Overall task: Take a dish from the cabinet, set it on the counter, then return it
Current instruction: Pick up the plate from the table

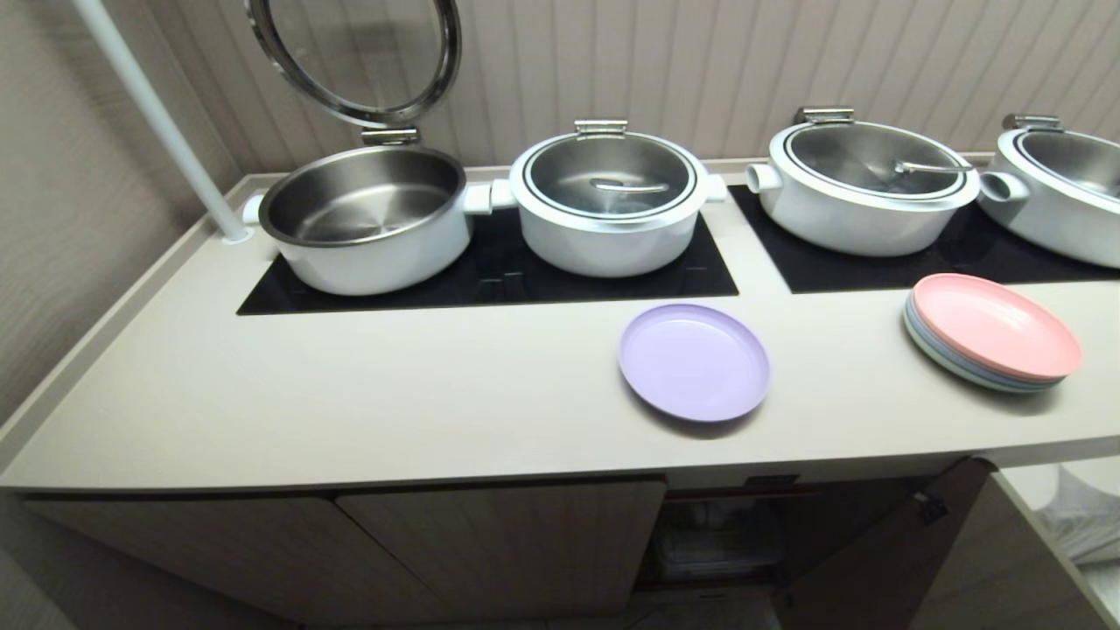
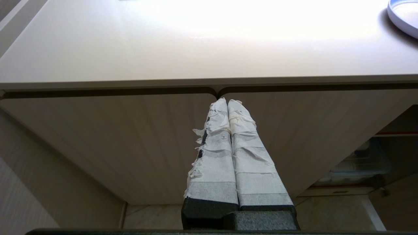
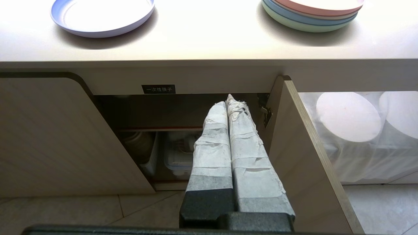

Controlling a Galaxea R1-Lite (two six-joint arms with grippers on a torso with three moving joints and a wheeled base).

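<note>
The lavender dish (image 1: 694,361) lies flat on the beige counter (image 1: 350,394), in front of the hob and right of centre; it also shows in the right wrist view as the dish (image 3: 102,16) and, at a corner, the dish (image 2: 405,16). Below it the cabinet (image 1: 490,542) has one door (image 3: 310,156) swung open, with a black label (image 3: 158,89) above the opening. Neither arm is in the head view. My left gripper (image 2: 227,101) is shut and empty before the closed doors. My right gripper (image 3: 228,99) is shut and empty before the open compartment.
Several white pots (image 1: 610,201) stand on black hob panels (image 1: 490,271); the leftmost has its lid raised. A pastel plate stack topped by pink (image 1: 993,331) sits at the counter's right. Clear boxes (image 3: 178,153) lie inside the cabinet. White round items wrapped in clear plastic sit below the counter at right.
</note>
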